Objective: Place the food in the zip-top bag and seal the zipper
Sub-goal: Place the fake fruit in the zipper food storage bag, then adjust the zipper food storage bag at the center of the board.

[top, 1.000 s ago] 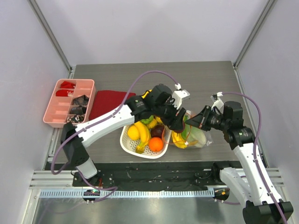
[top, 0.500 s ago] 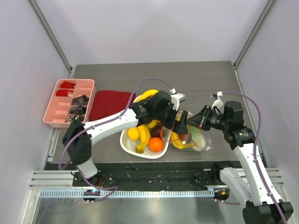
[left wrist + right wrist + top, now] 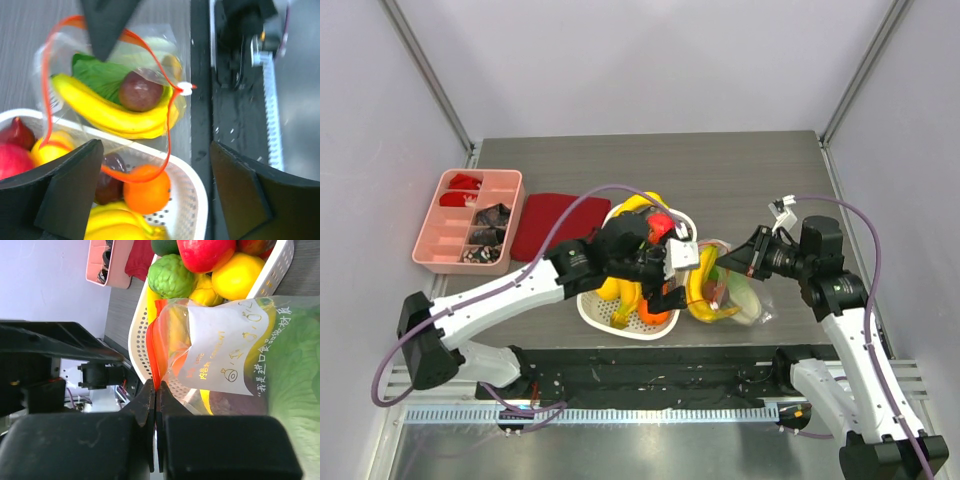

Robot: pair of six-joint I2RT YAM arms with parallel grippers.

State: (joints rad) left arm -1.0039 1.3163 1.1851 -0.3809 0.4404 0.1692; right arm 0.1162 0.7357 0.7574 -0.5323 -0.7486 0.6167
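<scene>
While my left gripper [image 3: 155,150] hangs with jaws spread wide and nothing between them, my right gripper [image 3: 156,390] is pinched closed on the zipper [image 3: 154,337]. Noted: the zip-top bag [image 3: 732,298] lies lower right of centre in the overhead frame, its mouth gaping and overlapping the white basket [image 3: 197,195]. Contents: banana [image 3: 110,116], dark purple fruit [image 3: 140,92], cabbage leaf [image 3: 97,75]. An orange [image 3: 146,190] lies in the basket.

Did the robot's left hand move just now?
Yes. The left gripper pulled back from the zip-top bag toward the robot's left, and now hangs open over the right side of the white basket.
</scene>
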